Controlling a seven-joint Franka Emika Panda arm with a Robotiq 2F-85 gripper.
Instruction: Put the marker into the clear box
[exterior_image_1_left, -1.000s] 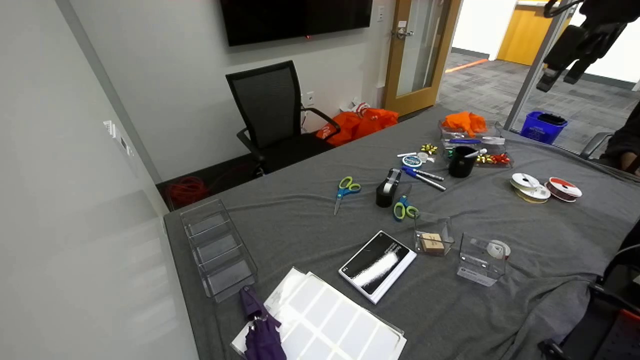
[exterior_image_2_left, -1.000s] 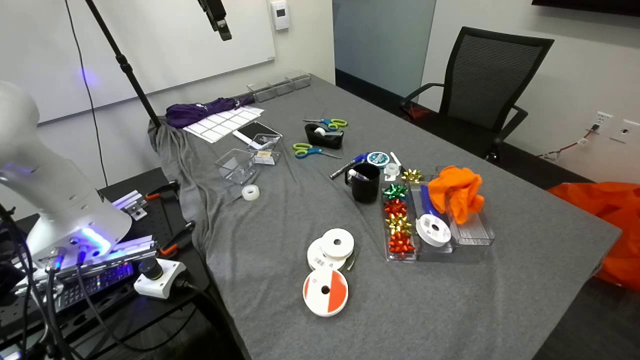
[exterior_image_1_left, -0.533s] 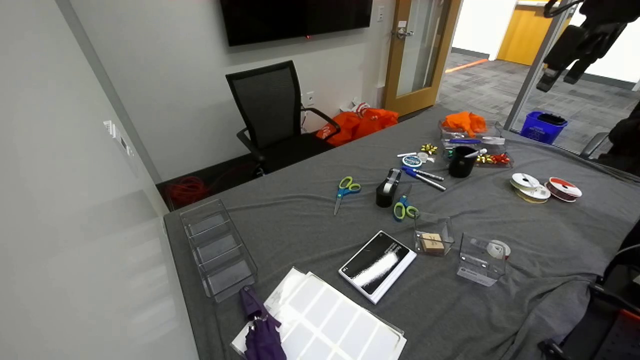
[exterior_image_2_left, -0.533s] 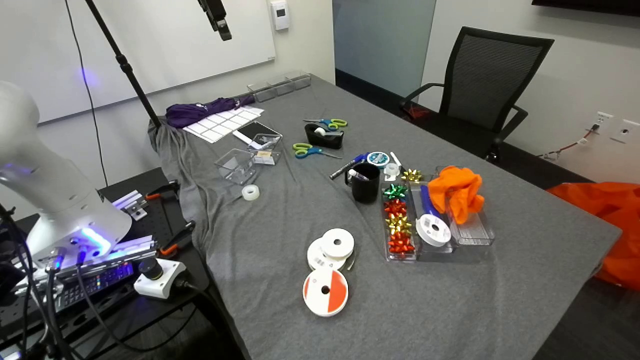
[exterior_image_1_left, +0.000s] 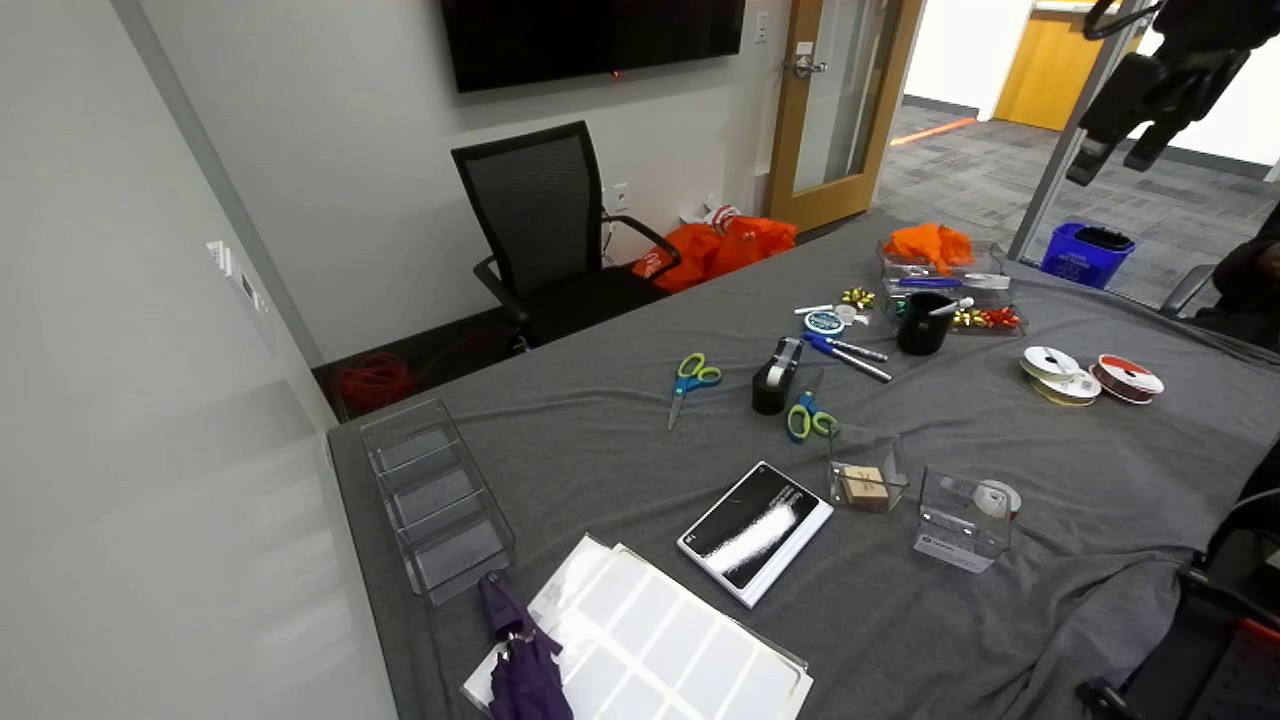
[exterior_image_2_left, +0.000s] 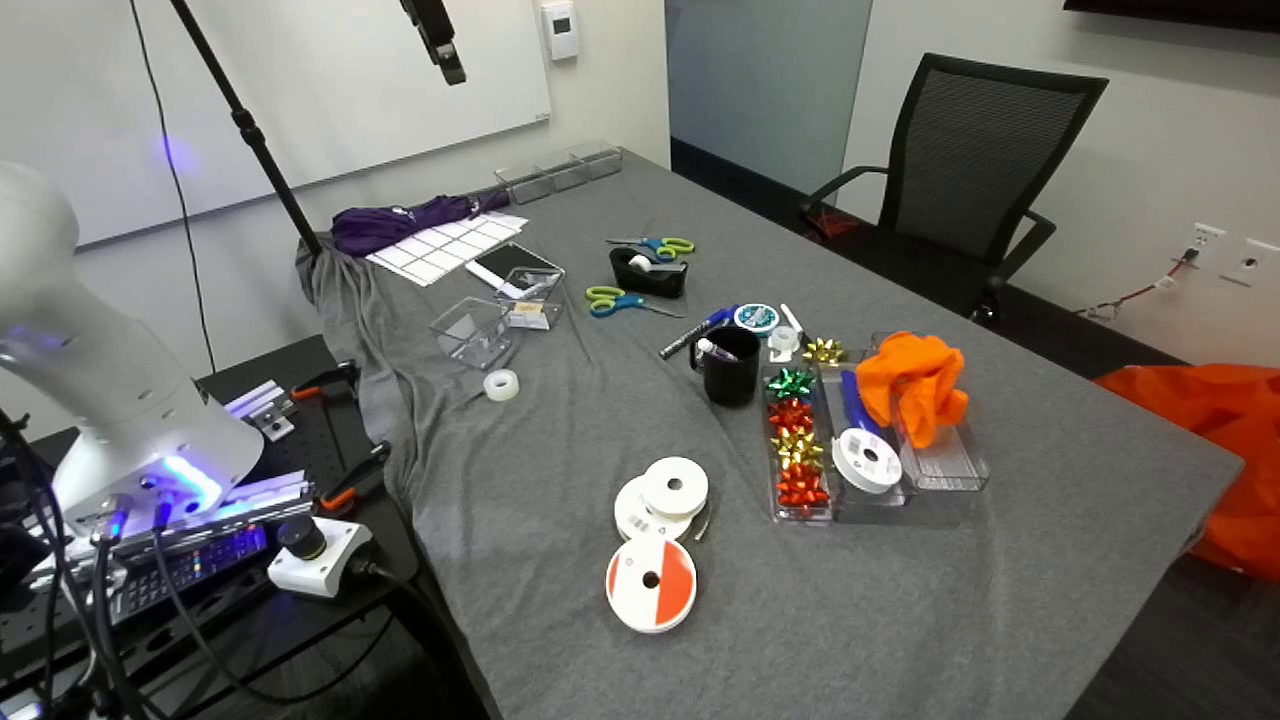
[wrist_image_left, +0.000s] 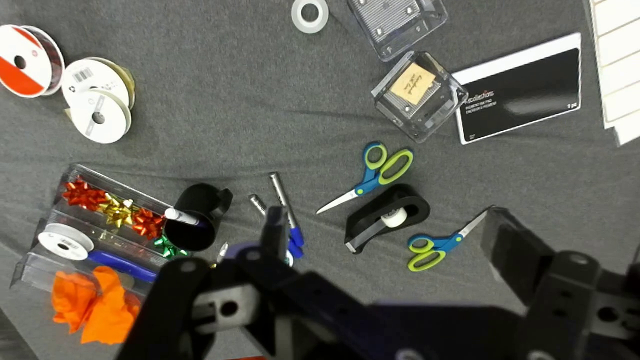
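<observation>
Grey-draped worktop, with two capped markers laid nearer the edge by the chair.
Both barrels are silvery, dark print is seen on one, and the caps are bright blue; the pair is set nearly parallel, close to the black mug, and in the wrist view one barrel is partly hidden by the fingers. A third marker, white at its upper end, is held aslant in the mug; which marker is meant cannot be told. Toward the edge by the robot base, two clear boxes are placed, one with a tan block inside, and a divided clear box is set at the corner by the pale wall. Fingers are spread wide, released, well above the worktop.
</observation>
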